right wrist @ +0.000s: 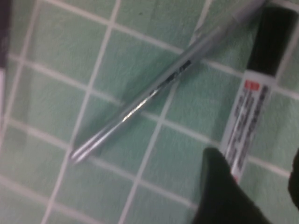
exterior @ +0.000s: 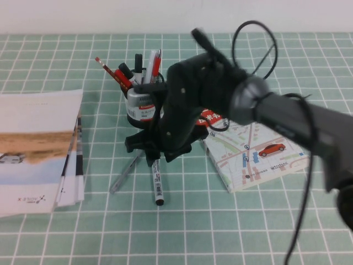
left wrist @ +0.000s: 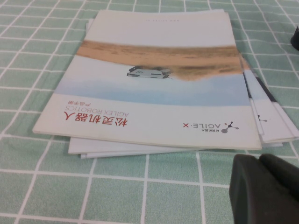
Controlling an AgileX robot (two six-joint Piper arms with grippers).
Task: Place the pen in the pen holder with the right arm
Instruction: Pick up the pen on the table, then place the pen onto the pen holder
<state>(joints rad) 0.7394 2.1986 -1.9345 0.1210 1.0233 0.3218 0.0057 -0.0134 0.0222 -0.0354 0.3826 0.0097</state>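
Observation:
The pen, a thick marker with a white printed barrel, lies flat on the green checked mat just in front of the pen holder. The holder is a black mesh cup with a red-banded label and several pens in it. My right gripper is low over the marker's far end, right in front of the holder. In the right wrist view the marker runs in toward the open gripper beside one finger, and the fingers are not closed on it. My left gripper is shut and empty, beside the booklets.
A slim grey pen lies next to the marker, angled to its left; it also shows in the right wrist view. A stack of booklets lies at the left and shows in the left wrist view. A map-printed box lies at the right.

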